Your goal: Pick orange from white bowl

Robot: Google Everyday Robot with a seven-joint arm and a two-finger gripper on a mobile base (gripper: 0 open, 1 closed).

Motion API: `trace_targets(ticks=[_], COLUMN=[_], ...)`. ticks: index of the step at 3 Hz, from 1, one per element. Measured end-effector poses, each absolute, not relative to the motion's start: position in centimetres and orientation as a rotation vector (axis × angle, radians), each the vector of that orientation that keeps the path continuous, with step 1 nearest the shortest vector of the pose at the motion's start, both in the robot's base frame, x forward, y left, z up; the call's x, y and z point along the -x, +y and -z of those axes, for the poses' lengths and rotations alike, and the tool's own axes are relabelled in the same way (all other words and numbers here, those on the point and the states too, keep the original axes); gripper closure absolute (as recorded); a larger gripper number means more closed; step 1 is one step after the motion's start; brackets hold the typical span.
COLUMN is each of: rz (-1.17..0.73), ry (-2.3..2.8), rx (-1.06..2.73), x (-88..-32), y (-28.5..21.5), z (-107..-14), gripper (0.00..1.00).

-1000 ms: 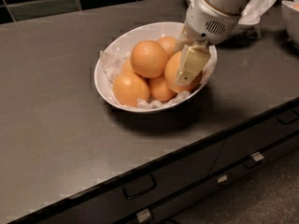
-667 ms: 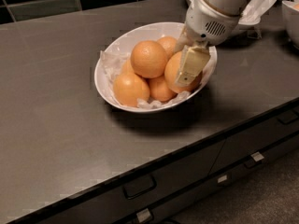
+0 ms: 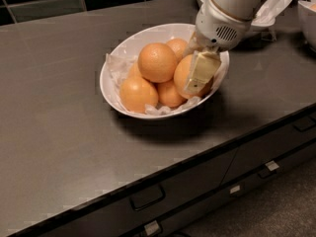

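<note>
The white bowl (image 3: 129, 42) stands on the dark counter, lined with crumpled white paper and holding several oranges. The orange (image 3: 180, 75), large and slightly oval, lies at the bowl's right side. My gripper (image 3: 191, 78) reaches down into the bowl from the upper right. One cream finger (image 3: 201, 72) lies across the front of the orange and the other is hidden behind it, but the gripper is not yet shut on the orange. The orange still rests among the others. An equally large rounder orange (image 3: 157, 61) sits on top in the middle.
A second white dish with paper (image 3: 270, 8) stands behind the arm at the back right, and another bowl (image 3: 307, 19) is at the right edge. The counter's front edge (image 3: 197, 157) runs diagonally above drawers with handles. A dark tiled wall is at the back.
</note>
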State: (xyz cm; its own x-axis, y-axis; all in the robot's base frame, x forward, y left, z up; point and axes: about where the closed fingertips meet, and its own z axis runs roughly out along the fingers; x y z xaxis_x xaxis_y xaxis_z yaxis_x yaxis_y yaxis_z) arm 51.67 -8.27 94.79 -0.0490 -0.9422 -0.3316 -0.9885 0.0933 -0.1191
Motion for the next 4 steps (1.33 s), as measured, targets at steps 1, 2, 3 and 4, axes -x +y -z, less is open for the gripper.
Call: trace_targets(ticks=[1,2,3,4], rz=[-0.238,-0.272,-0.287,-0.299], ry=[2.059,2.063,2.064,2.064], rx=[1.91,1.912,1.915,1.918], x=[-51.8,-52.0,-52.1,-52.2], y=[-8.3,-8.4,-8.4,-8.4], z=[-93.8,-92.8,-92.6,-92.6], gripper=[0.37,0.38,0.38,0.38])
